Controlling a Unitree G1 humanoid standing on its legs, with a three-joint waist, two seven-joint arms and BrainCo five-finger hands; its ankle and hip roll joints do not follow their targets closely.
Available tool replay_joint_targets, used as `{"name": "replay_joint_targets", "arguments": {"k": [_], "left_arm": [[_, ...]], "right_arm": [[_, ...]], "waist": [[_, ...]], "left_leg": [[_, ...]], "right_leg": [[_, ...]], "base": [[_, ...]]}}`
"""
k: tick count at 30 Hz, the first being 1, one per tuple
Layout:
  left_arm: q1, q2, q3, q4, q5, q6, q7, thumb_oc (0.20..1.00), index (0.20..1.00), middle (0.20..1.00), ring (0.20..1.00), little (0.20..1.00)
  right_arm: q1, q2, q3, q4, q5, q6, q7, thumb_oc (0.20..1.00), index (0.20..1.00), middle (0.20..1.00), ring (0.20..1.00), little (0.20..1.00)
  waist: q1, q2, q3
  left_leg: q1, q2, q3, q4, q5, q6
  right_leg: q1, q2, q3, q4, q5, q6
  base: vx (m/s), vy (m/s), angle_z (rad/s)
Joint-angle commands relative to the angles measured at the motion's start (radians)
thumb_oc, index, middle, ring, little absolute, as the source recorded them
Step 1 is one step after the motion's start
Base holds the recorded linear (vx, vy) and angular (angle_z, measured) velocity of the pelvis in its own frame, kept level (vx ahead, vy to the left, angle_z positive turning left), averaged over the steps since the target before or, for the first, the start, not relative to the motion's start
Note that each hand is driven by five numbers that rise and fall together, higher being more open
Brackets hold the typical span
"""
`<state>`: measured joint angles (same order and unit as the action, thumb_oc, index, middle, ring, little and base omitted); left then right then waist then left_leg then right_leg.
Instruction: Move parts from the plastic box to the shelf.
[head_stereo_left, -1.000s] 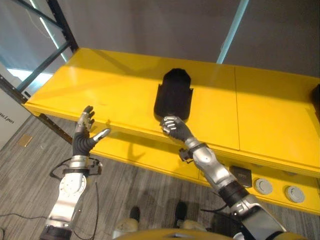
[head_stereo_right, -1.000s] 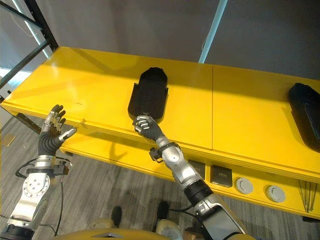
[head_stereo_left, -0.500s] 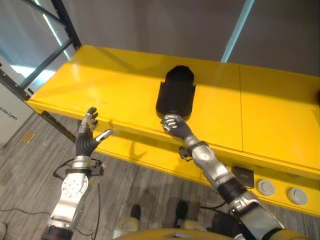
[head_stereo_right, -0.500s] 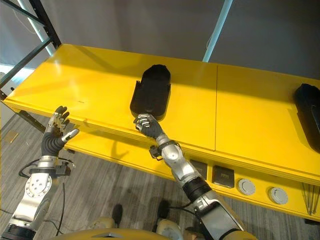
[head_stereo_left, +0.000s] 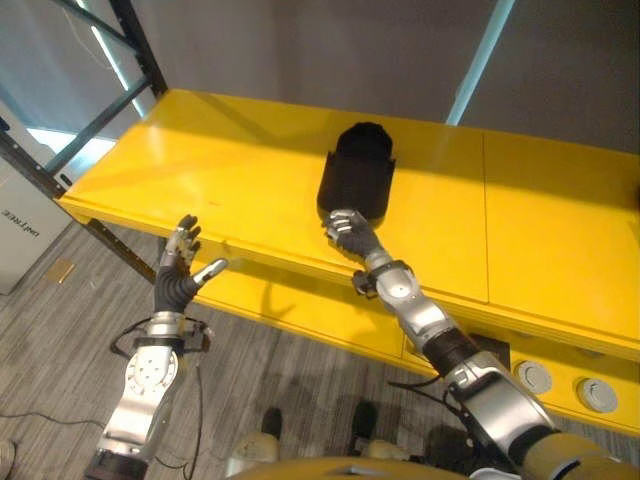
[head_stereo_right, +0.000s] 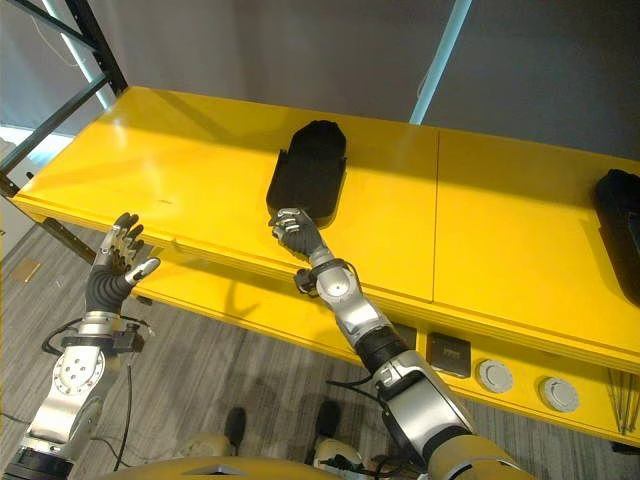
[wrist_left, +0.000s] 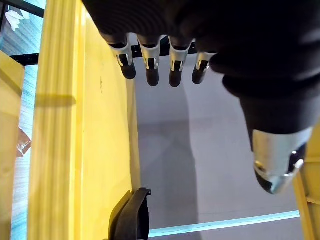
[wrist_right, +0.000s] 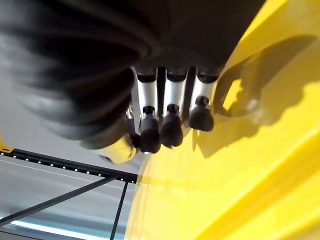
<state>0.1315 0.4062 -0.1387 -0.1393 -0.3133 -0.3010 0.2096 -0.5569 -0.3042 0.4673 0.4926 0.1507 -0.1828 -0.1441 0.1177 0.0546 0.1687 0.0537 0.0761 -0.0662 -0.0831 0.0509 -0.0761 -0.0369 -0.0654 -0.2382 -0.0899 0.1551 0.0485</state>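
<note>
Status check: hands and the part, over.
Right hand at near end of black part on shelf, grip unclear. Left hand open, off the edge.

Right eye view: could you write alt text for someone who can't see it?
A robot's right hand rests, fingers curled, at the near end of a black part lying flat on a yellow shelf. Its left hand is raised open in front of the shelf's edge, holding nothing; another black part lies at far right.
</note>
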Motion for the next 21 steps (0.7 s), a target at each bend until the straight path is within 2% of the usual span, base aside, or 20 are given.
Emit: {"name": "replay_joint_targets", "arguments": {"k": [1, 4, 7, 10, 11, 13, 16, 17, 18, 19, 21], "left_arm": [[-0.052, 0.052, -0.029, -0.018, -0.013, -0.04, -0.008, 1.0, 1.0, 1.0, 1.0, 1.0], [-0.064, 0.05, -0.025, -0.021, 0.0, -0.036, 0.0, 1.0, 1.0, 1.0, 1.0, 1.0], [-0.071, 0.044, -0.013, -0.026, 0.02, -0.029, 0.01, 1.0, 1.0, 1.0, 1.0, 1.0], [-0.072, 0.03, 0.001, -0.037, 0.039, -0.023, 0.02, 1.0, 1.0, 1.0, 1.0, 1.0], [-0.071, 0.03, 0.0, -0.038, 0.039, -0.023, 0.02, 1.0, 1.0, 1.0, 1.0, 1.0], [-0.061, 0.021, 0.022, -0.059, 0.048, -0.026, 0.024, 1.0, 1.0, 1.0, 1.0, 1.0], [-0.025, 0.014, 0.059, -0.097, 0.046, -0.027, 0.019, 1.0, 1.0, 1.0, 1.0, 1.0], [-0.016, 0.014, 0.067, -0.109, 0.044, -0.028, 0.013, 1.0, 1.0, 1.0, 1.0, 1.0], [-0.01, 0.013, 0.075, -0.115, 0.05, -0.029, 0.011, 1.0, 1.0, 1.0, 1.0, 1.0], [-0.006, 0.011, 0.077, -0.124, 0.057, -0.031, 0.008, 1.0, 1.0, 1.0, 1.0, 1.0], [-0.011, 0.009, 0.078, -0.131, 0.084, -0.032, 0.011, 1.0, 1.0, 1.0, 1.0, 1.0]], "right_arm": [[-0.112, 0.025, 0.008, 0.01, 0.003, -0.038, -0.02, 0.2, 0.2, 0.2, 0.2, 0.2], [-0.09, 0.018, 0.005, -0.036, 0.027, -0.046, -0.006, 0.2, 0.2, 0.2, 0.2, 0.2], [-0.001, -0.015, -0.016, -0.208, 0.059, -0.062, 0.024, 0.2, 0.2, 0.2, 0.2, 0.2], [0.148, -0.035, -0.071, -0.428, 0.229, -0.102, 0.104, 0.2, 0.2, 0.2, 0.2, 0.2], [0.154, -0.037, -0.074, -0.435, 0.232, -0.099, 0.106, 0.2, 0.2, 0.2, 0.2, 0.2], [0.337, -0.068, -0.121, -0.669, 0.373, -0.129, 0.202, 0.2, 0.2, 0.2, 0.2, 0.2], [0.482, -0.113, -0.184, -0.811, 0.4, -0.124, 0.258, 0.2, 0.2, 0.2, 0.2, 0.2], [0.518, -0.129, -0.207, -0.839, 0.381, -0.123, 0.267, 0.253, 0.253, 0.253, 0.253, 0.253], [0.557, -0.143, -0.231, -0.856, 0.361, -0.121, 0.27, 0.658, 0.658, 0.658, 0.658, 0.658], [0.586, -0.154, -0.25, -0.862, 0.346, -0.119, 0.272, 1.0, 1.0, 1.0, 1.0, 1.0], [0.634, -0.159, -0.279, -0.854, 0.31, -0.114, 0.266, 1.0, 1.0, 1.0, 1.0, 1.0]], "waist": [[0.014, -0.033, -0.008], [0.015, -0.035, -0.008], [-0.001, -0.04, -0.01], [-0.032, -0.052, -0.014], [-0.031, -0.051, -0.016], [-0.077, -0.066, -0.032], [-0.12, -0.075, -0.05], [-0.132, -0.076, -0.056], [-0.147, -0.079, -0.064], [-0.161, -0.081, -0.07], [-0.188, -0.082, -0.077]], "left_leg": [[-0.023, -0.002, -0.014, -0.004, -0.081, 0.012], [-0.025, -0.005, -0.016, -0.004, -0.081, 0.012], [-0.019, -0.004, -0.008, -0.004, -0.085, 0.014], [-0.01, -0.004, 0.009, -0.004, -0.091, 0.015], [-0.01, -0.004, 0.009, -0.004, -0.091, 0.015], [0.004, -0.005, 0.032, -0.004, -0.101, 0.017], [0.02, -0.006, 0.062, -0.004, -0.105, 0.022], [0.027, -0.006, 0.071, -0.004, -0.108, 0.023], [0.035, -0.006, 0.083, -0.004, -0.113, 0.023], [0.045, -0.006, 0.094, -0.004, -0.12, 0.025], [0.061, -0.007, 0.114, -0.004, -0.127, 0.03]], "right_leg": [[0.112, -0.059, 0.023, 0.003, -0.188, 0.071], [0.112, -0.06, 0.018, 0.003, -0.187, 0.073], [0.114, -0.062, 0.02, 0.003, -0.185, 0.075], [0.114, -0.066, 0.029, 0.003, -0.179, 0.078], [0.114, -0.066, 0.029, 0.003, -0.18, 0.078], [0.113, -0.07, 0.05, 0.003, -0.173, 0.084], [0.111, -0.076, 0.074, 0.005, -0.162, 0.088], [0.111, -0.077, 0.081, 0.006, -0.162, 0.089], [0.112, -0.078, 0.089, 0.008, -0.16, 0.092], [0.113, -0.08, 0.1, 0.011, -0.16, 0.093], [0.11, -0.08, 0.123, 0.017, -0.158, 0.096]], "base": [[0.0, 0.0, 0.0], [-0.01, 0.008, 0.01], [-0.03, 0.037, 0.05], [-0.03, 0.04, 0.03], [-0.01, 0.031, -0.09], [-0.03, 0.064, -0.23], [-0.03, 0.073, -0.23], [-0.01, 0.066, -0.6], [-0.01, 0.072, -0.56], [-0.02, 0.076, -0.41], [-0.03, 0.084, -0.34]]}}
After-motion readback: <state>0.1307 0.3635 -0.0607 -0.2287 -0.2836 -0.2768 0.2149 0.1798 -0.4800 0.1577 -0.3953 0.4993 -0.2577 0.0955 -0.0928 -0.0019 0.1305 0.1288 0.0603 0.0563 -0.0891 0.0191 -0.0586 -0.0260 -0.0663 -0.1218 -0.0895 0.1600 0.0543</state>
